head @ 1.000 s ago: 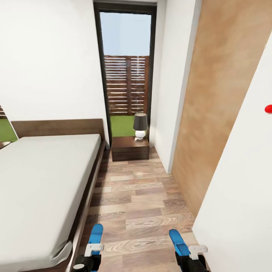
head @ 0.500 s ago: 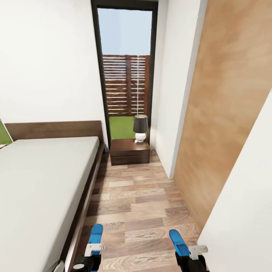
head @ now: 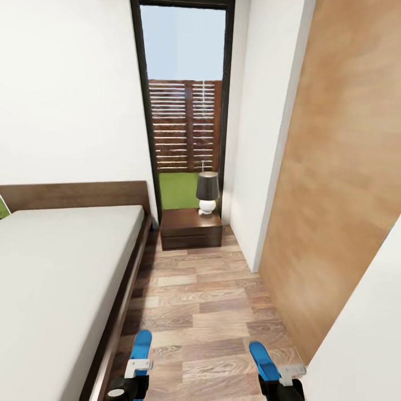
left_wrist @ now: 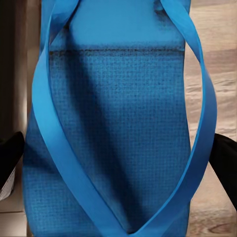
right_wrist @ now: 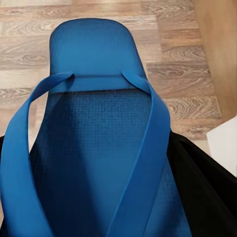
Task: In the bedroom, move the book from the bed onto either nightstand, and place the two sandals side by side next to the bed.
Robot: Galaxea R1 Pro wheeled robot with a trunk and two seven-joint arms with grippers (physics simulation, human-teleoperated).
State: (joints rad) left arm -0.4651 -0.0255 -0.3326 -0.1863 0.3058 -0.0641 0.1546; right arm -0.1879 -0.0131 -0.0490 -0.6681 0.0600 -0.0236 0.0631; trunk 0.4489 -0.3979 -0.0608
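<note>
I hold one bright blue sandal in each gripper. In the head view, the left sandal (head: 141,345) sticks forward out of my left gripper (head: 131,380), close to the bed frame. The right sandal (head: 262,357) sticks out of my right gripper (head: 282,383). The left wrist view has the strapped sole (left_wrist: 113,123) between black fingers (left_wrist: 10,158). In the right wrist view the other sandal (right_wrist: 94,133) lies above the plank floor. The bed (head: 55,267), with a bare off-white mattress, runs along the left. A dark nightstand (head: 190,227) stands beyond it under the window. The book is out of view.
A small lamp (head: 207,192) with a dark shade stands on the nightstand. A tall dark-framed window (head: 184,111) is behind it. A light wood panel (head: 334,167) and a white surface (head: 367,334) close in the right side, leaving a narrow floor aisle (head: 206,301).
The whole head view has shifted as the camera moved forward along the aisle; the bed's near corner has left the picture. Both grippers keep their sandals in the same pose.
</note>
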